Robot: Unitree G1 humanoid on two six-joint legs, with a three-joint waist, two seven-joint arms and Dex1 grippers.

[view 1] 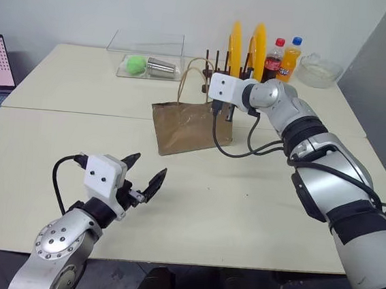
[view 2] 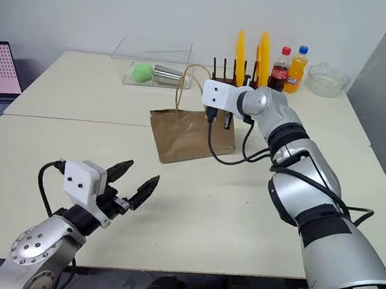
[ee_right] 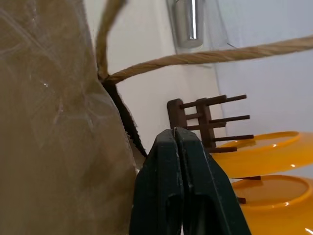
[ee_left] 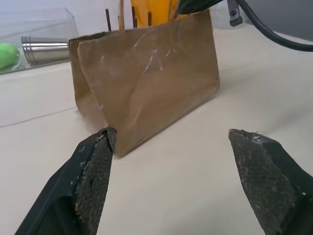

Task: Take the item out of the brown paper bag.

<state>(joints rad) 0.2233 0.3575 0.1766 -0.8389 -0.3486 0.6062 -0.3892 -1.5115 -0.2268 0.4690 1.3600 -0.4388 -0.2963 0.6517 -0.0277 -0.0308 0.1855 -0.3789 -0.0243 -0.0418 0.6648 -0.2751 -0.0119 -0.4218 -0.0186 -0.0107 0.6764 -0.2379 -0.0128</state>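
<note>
Brown paper bag [view 1: 188, 127]: it stands upright near the middle of your tabletop [view 1: 255, 212], creased kraft paper with thin tan loop handles [view 1: 192, 73] rising from its mouth. Expect it to be light and soft-walled; it will likely slide or crumple if you push on it without a brace.

Item: you cannot see it. It is presumably inside the bag, hidden by the paper. If it is a small rigid container, its side would be smooth and may slip, so take it across the body rather than by the top.

Right claw [ee_right: 178, 142]: fingers pressed together with nothing between them, poised at the bag's top edge beside one handle loop. You would need to part the fingers before reaching in.

Left claw [view 1: 145, 177]: fingers wide apart, empty, held well above the tabletop, well apart from the bag and facing its front. It is placed to steady the bag wall.

Behind the bag: a dark rack holding yellow plates [view 1: 247, 47], a metal cup [view 1: 163, 66].
</note>
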